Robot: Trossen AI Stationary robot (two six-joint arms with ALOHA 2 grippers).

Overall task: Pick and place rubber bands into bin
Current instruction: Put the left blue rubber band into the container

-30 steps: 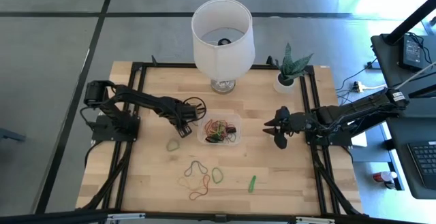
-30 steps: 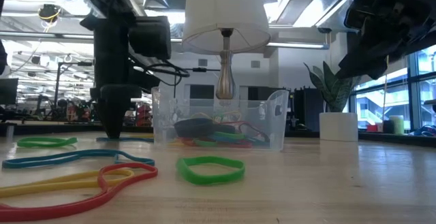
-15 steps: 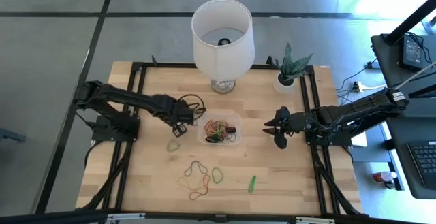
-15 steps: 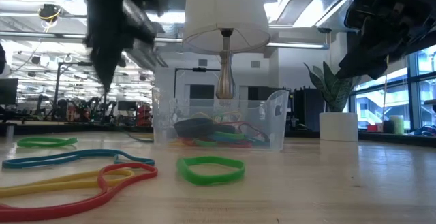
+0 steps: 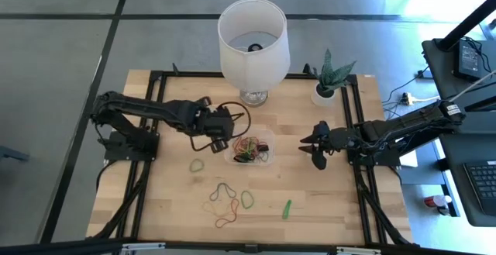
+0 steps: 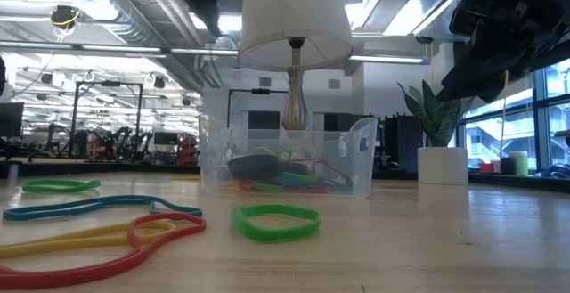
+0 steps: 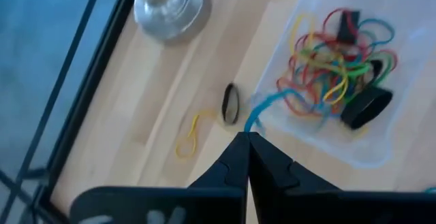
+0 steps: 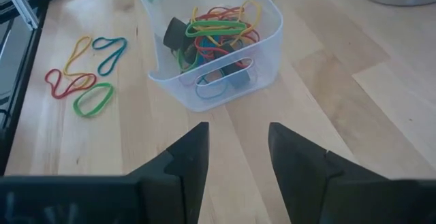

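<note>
From above, we see the left gripper (image 5: 225, 140) beside the bin (image 5: 249, 148). Only its wrist view shows it pinched shut on a blue rubber band (image 7: 267, 107) hanging over the bin's edge. The right gripper (image 8: 237, 149) waits open near the bin.

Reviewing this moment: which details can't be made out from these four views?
- Left gripper: shut on a blue rubber band in its wrist view; the low view cuts the gripper off at its upper edge.
- Bin: in the low view its clear wall blurs the bands inside; no count possible.
- Right gripper: open, waiting right of the bin; in the low view only a dark silhouette.
- Green strip: too small in the high view to tell whether it's a band.
</note>
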